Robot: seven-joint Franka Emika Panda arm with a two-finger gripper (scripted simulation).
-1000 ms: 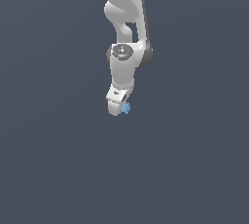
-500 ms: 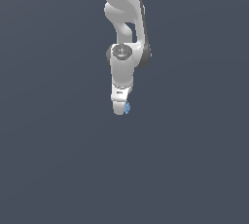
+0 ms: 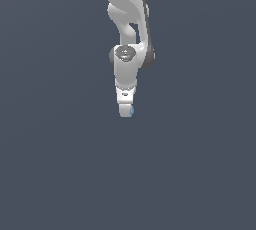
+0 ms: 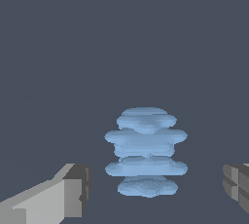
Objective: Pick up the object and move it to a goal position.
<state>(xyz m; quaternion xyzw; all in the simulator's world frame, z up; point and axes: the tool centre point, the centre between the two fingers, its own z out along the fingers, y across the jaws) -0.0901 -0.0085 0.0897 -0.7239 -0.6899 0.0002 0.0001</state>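
Against the frame from a second ago, we see the arm (image 3: 128,34) shifted toward the exterior view's right and a little higher: the pincer (image 3: 125,111) sat lower and further toward that view's left before, and half a second ago it was part of the way here. The object (image 3: 131,110), a small light-blue lumpy clump, has kept its place at the pincer's tip through all three frames, showing as a sliver of blue on the side toward the exterior view's right. In the wrist view we find the object (image 4: 146,152) standing between the two grey fingers (image 4: 73,189), stacked in bumpy layers, with a clear gap of background on either side of it, so the pincer (image 4: 155,186) looks spread wide and not pressing on the clump there. The exterior view is too small for us to confirm contact. Around all this we see only a flat, even dark grey-blue field, with no visible edge, seam or shadow to separate a counter from the room behind it.
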